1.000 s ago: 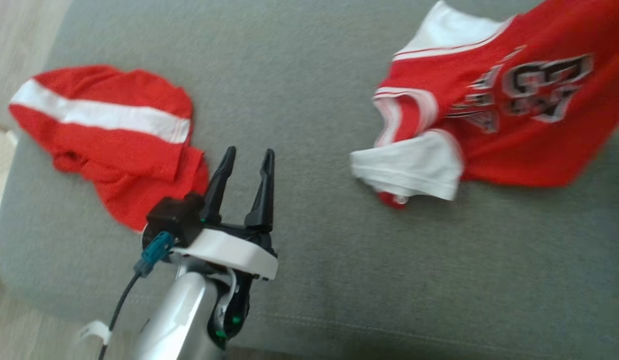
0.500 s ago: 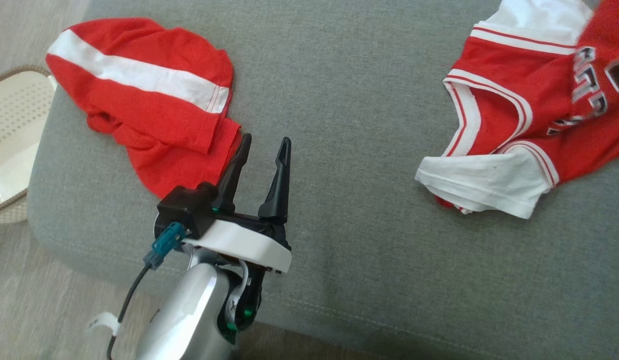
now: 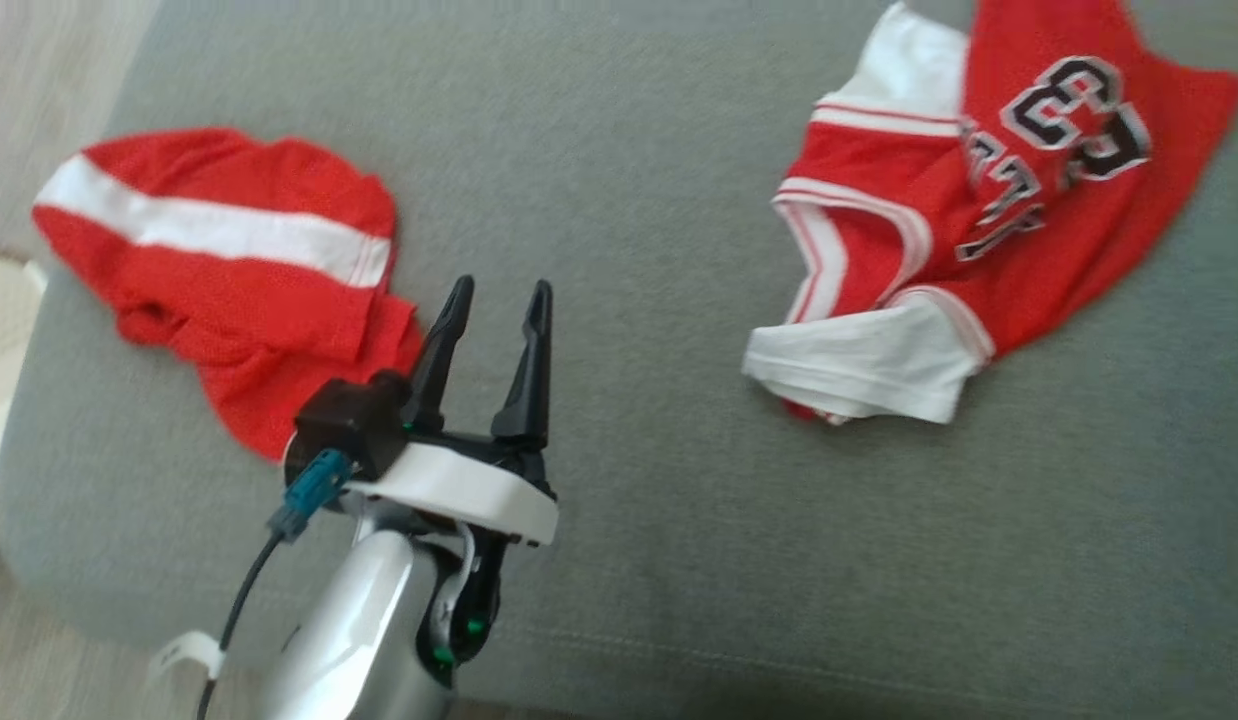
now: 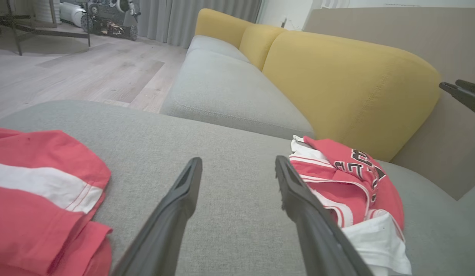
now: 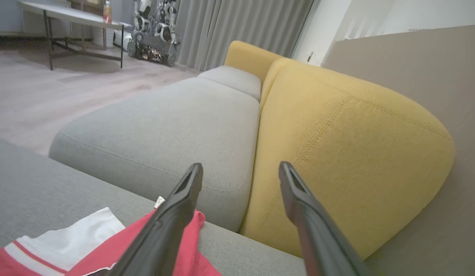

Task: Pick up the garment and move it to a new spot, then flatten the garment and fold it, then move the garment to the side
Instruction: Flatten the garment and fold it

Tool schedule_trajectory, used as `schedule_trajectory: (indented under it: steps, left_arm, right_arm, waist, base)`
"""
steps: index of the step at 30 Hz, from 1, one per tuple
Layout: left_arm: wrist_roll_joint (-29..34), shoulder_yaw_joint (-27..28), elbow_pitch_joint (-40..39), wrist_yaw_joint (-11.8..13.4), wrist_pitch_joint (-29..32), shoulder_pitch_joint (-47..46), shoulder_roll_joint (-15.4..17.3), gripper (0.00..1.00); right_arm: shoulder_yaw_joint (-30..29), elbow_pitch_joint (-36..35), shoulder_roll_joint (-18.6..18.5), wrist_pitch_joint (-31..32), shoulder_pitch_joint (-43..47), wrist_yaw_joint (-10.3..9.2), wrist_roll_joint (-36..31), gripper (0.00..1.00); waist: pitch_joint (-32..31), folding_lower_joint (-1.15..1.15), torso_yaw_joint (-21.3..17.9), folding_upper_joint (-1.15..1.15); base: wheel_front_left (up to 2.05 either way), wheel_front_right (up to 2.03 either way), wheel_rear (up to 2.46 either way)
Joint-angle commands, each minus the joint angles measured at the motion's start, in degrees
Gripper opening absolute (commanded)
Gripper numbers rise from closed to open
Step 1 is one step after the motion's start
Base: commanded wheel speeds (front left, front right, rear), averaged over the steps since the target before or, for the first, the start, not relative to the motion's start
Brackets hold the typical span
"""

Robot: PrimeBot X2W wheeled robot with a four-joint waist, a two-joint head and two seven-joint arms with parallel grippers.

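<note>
Beneath everything a grey woven sofa seat cushion [image 3: 629, 150] is spread, with a mustard-yellow padded backrest [image 5: 337, 153] behind it. On its right part the red basketball jersey with white sleeves and a black number [image 3: 1039, 250] is laid crumpled, one white sleeve bunched at its near corner. A pair of red shorts with a white stripe [image 3: 229, 260] is heaped at the left. The left pincer [image 3: 502, 286] is held spread and empty over bare cushion just beside the shorts. The right pincer [image 5: 241, 166] is likewise spread and empty, raised above the jersey's edge nearer the backrest. The jersey is judged to be set at its new spot, so flattening is taken as the step in hand. Opposite corners should be pinched through a single layer and drawn apart low over the cushion, and the bunched sleeve should be turned out before any fold is made. Compared with half a second ago, the whole head view is shifted, so the camera is taken to have moved. The jersey, then cut by the frame's edge, is now seen more fully, though still cut at the top, while the left pincer is kept beside the shorts.
</note>
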Motion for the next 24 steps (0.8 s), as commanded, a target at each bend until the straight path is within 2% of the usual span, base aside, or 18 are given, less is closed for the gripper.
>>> schedule_trajectory:
  steps: [1,6,12,19,24]
  left_arm:
    - [0.5,2.3,-1.5,-0.1,-0.3,-0.1,0.4,1.00]
    - [1.1,3.9,-1.2,-0.8,-0.3,2.0,0.4,1.00]
    - [1.5,5.3,-0.7,-1.6,-0.3,3.5,0.4,1.00]
    - [0.9,5.8,0.3,-2.7,-0.3,4.4,0.4,1.00]
    - [0.3,5.1,2.3,-3.6,-0.3,4.1,0.4,1.00]
  right_arm:
    - [0.0,-2.2,0.5,-1.1,1.8,-0.04,1.0,1.00]
    - [-1.9,-8.0,3.6,-3.4,9.7,-0.04,5.1,1.00]
    - [-7.3,-18.2,8.4,-4.6,23.2,-0.04,8.0,1.00]
    - [-14.6,-30.7,17.0,-4.9,39.8,-0.04,4.8,1.00]
    - [-17.8,-36.0,22.0,-5.0,45.9,-0.04,2.2,1.00]
  waist:
    - [-3.1,0.00,-3.1,0.00]
    - [-6.2,0.00,-7.0,0.00]
    - [-8.5,0.00,-10.9,0.00]
    - [-9.0,0.00,-14.3,0.00]
    - [-8.5,0.00,-16.0,0.00]
  base:
    - [0.00,0.00,0.00]
    - [0.00,0.00,0.00]
    - [0.00,0.00,0.00]
    - [0.00,0.00,0.00]
    - [0.00,0.00,0.00]
